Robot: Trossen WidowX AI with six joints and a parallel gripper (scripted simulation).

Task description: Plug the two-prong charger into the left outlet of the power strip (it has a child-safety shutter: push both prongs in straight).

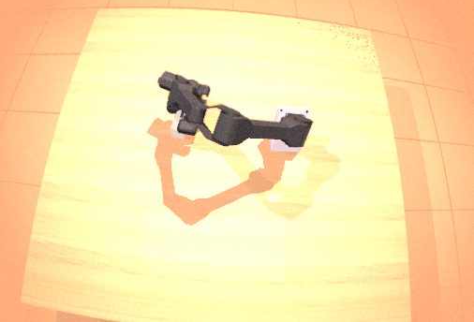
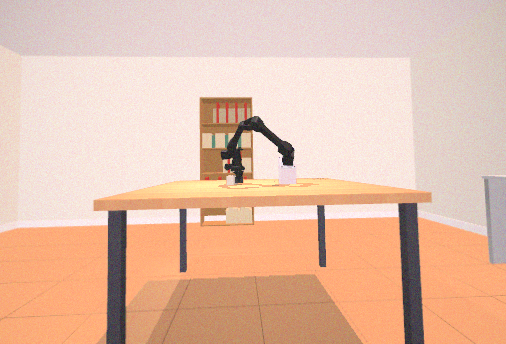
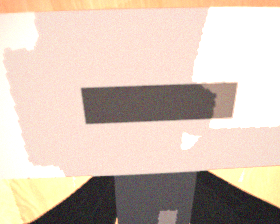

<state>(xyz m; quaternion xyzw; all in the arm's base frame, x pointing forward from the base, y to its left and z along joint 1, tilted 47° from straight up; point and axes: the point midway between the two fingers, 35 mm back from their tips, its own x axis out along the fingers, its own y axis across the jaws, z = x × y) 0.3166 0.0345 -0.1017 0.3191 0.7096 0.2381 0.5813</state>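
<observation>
In the wrist view the white power strip (image 3: 241,50) fills most of the picture, with one long dark outlet slot (image 3: 151,104) across its middle. The grey charger (image 3: 153,192) sits at the bottom centre between my dark fingers, close above the strip; its prongs are hidden. My gripper (image 3: 148,165) (image 1: 185,123) (image 2: 236,176) is shut on the charger and points straight down over the strip. In the top view only a white edge of the strip (image 1: 177,125) shows beside the gripper. In the exterior view the strip (image 2: 230,180) is a small white block on the table.
The arm's white base mount (image 1: 281,144) (image 2: 287,175) stands on the wooden table (image 1: 234,247) (image 2: 250,196) to the right of the strip. A bookshelf (image 2: 207,114) stands against the far wall, and a grey bin (image 2: 495,219) on the floor at the right.
</observation>
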